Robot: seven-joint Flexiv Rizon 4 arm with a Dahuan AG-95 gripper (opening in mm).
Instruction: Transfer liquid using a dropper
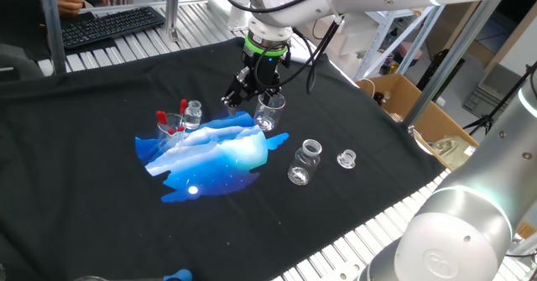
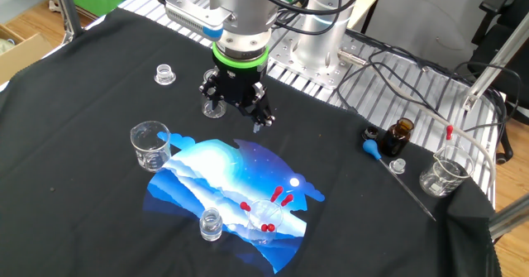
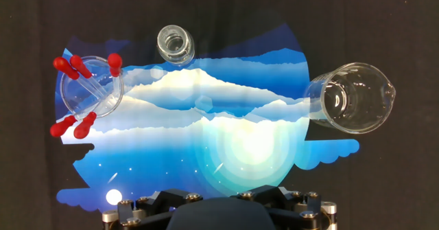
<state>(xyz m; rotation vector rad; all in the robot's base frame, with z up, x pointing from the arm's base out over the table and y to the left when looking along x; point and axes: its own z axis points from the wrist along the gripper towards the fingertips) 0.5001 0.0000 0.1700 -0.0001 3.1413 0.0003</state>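
In the one fixed view, your hand (image 1: 249, 94) hangs above the desk (image 1: 101, 105), pointing straight down, its jaws spread wide and nothing between them. It touches nothing. A beaker (image 1: 270, 111) stands just beside it, at the edge of the blue mat (image 1: 214, 157). The droppers (image 1: 170, 123), red bulbs up, stand bunched in a glass (image 1: 170, 130) at the mat's far corner, well apart from the hand, with a vial (image 1: 193, 114) just beside them. A clear jar and a small glass stopper sit on the black cloth off the mat.

In the other fixed view, you see the hand (image 2: 235, 105) from the opposite side: fingers apart, empty, above the cloth just off the mat's (image 2: 227, 186) edge. The beaker (image 2: 151, 145) stands at the mat's corner to the left. The droppers (image 2: 269, 212) lean in their glass near the mat's near edge, with the vial (image 2: 211, 224) beside them. Off to the right lie a brown bottle (image 2: 400, 136), a blue-bulbed dropper (image 2: 374, 148) and another beaker (image 2: 445, 170).

In the hand view, only the base of the hand shows along the bottom edge; the fingertips cannot be seen here. Below, the mat (image 3: 206, 141) fills the middle. The droppers (image 3: 86, 93) sit in their glass at the left, some bulbs over the rim on each side. The vial (image 3: 174, 43) stands at the top, the beaker (image 3: 351, 97) at the right.
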